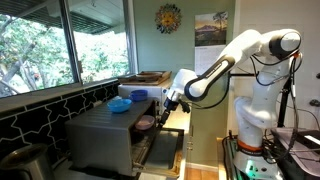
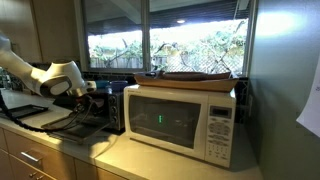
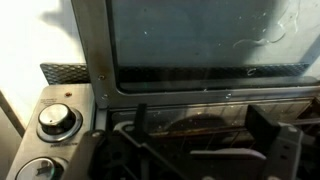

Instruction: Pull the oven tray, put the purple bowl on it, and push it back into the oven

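The grey oven (image 1: 100, 135) stands on the counter with its drop-down door (image 1: 162, 150) open. The purple bowl (image 1: 146, 122) sits at the mouth of the cavity. In the wrist view it is a pale curved rim at the bottom of the picture. My gripper (image 1: 163, 100) hovers just above and in front of the bowl. In the wrist view its fingers (image 3: 205, 135) are spread wide on either side of the bowl and do not touch it. The gripper also shows in an exterior view (image 2: 88, 90).
A blue bowl (image 1: 120, 104) sits on top of the oven. The oven's knobs (image 3: 55, 120) are beside the cavity. A white microwave (image 2: 180, 120) with a wooden tray (image 2: 195, 77) on top stands further along the counter, under the windows.
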Robot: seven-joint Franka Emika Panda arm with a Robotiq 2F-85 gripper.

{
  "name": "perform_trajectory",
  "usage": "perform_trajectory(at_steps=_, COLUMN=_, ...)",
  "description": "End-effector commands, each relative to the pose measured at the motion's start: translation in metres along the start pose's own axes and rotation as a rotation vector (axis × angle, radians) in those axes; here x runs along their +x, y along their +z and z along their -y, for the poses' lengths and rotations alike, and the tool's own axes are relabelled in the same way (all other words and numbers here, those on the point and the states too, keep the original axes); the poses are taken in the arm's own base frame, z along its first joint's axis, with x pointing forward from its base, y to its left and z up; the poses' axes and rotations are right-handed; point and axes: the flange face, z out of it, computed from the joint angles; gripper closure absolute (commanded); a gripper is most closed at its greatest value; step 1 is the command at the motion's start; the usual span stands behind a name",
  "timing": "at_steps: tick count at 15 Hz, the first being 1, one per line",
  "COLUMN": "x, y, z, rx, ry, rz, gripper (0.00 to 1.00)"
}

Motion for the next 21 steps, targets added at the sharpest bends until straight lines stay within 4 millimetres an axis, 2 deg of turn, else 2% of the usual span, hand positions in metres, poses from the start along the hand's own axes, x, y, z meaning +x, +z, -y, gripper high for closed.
perform_trajectory(at_steps=1, x=0.003, y=0.007, z=0.008, rx=0.000, ry=0.034, rz=-0.039, gripper=0.00)
perform_trajectory(at_steps=8, x=0.008, y=0.011, z=0.016, rx=-0.004, ry=0.089, rz=-0.103, gripper=0.00)
perform_trajectory(at_steps=21, x=0.018, y=0.022, z=0.017, rx=-0.033, ry=0.206, rz=-0.197, gripper=0.00)
